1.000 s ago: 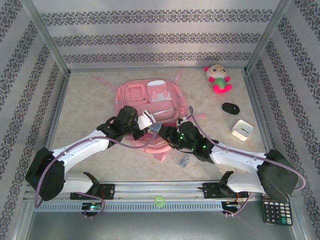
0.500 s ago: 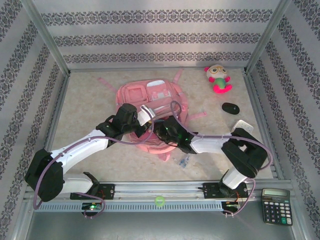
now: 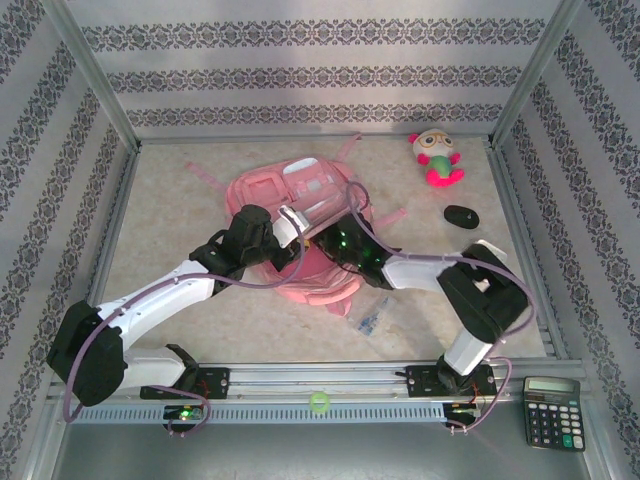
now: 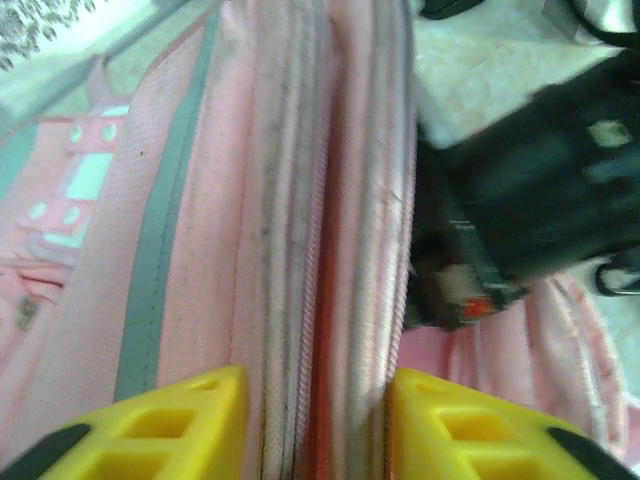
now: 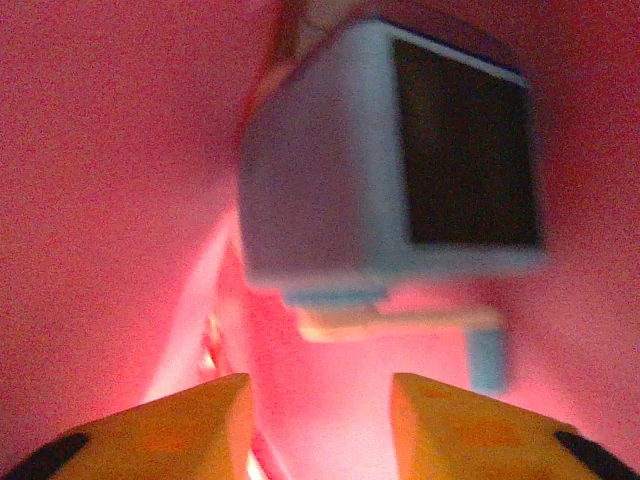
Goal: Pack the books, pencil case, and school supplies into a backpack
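**Bag opening: loss-of-hold and snag hazards**

The backpack (image 3: 262,190) lies flat mid-table, opening toward the arms. The left gripper (image 4: 318,388) straddles the zipped rim. Its jaws stand apart with the folded fabric filling the gap, and whether they press on it cannot be told. The right gripper (image 5: 320,388) is inside the bag, jaws released and empty. A pale blue-grey item (image 5: 390,190) with a dark panel sits just ahead of it against the lining. The clear packet (image 3: 375,316) lies on the table near the bag's front edge, not yet packed.

Probable faults:
- If the rim slips free, the opening may collapse onto the right gripper.
- A fast withdrawal may hook the lining and drag the bag.
- The right forearm may sweep the packet aside.
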### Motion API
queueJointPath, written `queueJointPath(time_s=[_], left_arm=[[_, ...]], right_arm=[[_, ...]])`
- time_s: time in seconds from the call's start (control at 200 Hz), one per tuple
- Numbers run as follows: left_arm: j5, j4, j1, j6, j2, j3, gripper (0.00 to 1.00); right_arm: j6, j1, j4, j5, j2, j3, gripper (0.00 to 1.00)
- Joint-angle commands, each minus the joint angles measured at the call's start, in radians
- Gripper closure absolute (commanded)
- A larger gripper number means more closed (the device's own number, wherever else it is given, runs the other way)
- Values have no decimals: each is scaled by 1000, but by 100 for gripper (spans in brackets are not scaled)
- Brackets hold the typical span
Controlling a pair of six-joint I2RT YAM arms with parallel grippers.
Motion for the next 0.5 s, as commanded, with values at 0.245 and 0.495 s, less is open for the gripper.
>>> queueJointPath(time_s=[0.245, 0.495], left_arm=[[71, -168, 156, -204, -123, 43, 22], [308, -236, 456, -451, -28, 54, 21]], right_arm=[[-211, 43, -632, 148, -673, -162, 44], [-897, 68, -773, 87, -707, 10, 41]])
